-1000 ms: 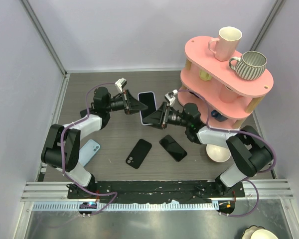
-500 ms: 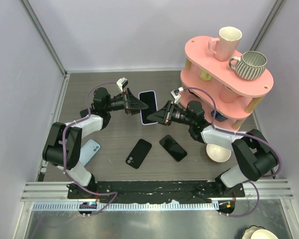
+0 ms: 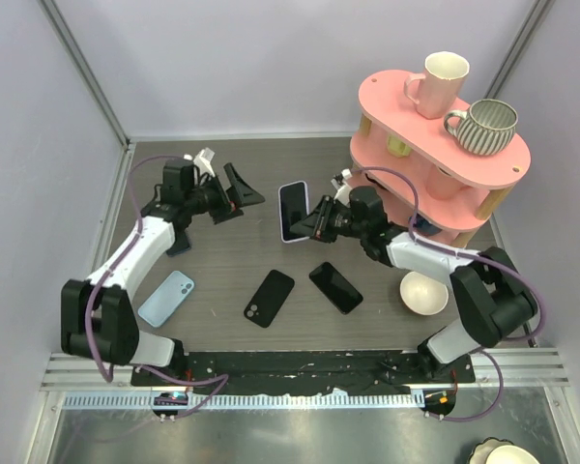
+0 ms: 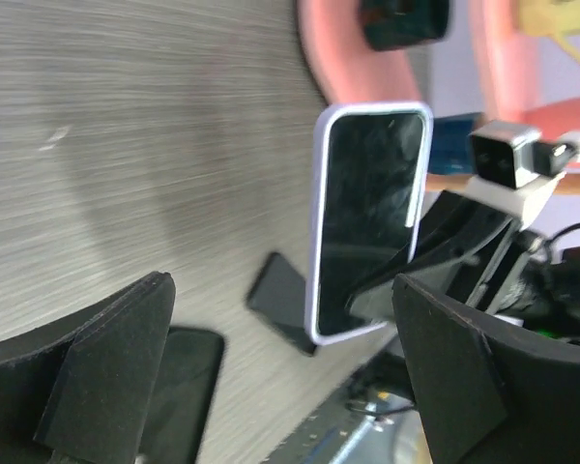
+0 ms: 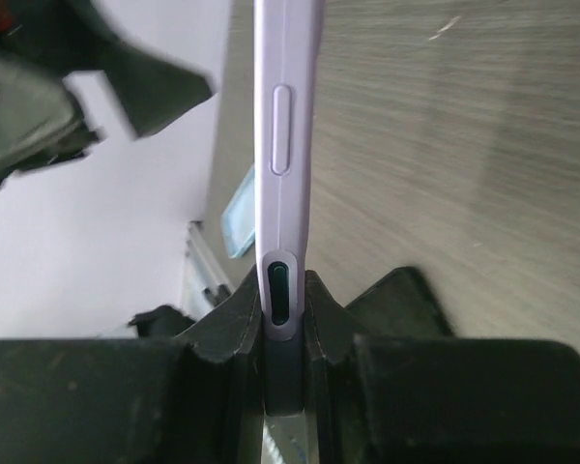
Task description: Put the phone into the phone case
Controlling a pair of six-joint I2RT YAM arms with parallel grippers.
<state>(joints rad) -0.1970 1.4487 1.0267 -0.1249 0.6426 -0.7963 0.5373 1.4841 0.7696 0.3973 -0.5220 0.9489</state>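
The left end effector, jaws spread wide, hangs apart from the lilac-cased phone, which lies to its right with the screen turned toward it. The right end effector, the nearer one, pinches one short end of the phone. It holds the phone raised off the tabletop, long axis running across the way the jaws point, with room between the arms.

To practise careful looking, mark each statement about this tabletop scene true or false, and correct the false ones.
1. The right jaws clamp the lilac-cased phone. True.
2. The left jaws grip that phone too. False: they stand open, apart from it.
3. A cream mug and a striped mug stand on top of the pink shelf. True.
4. The white bowl sits on the shelf's top. False: it rests on the table, near the right arm.
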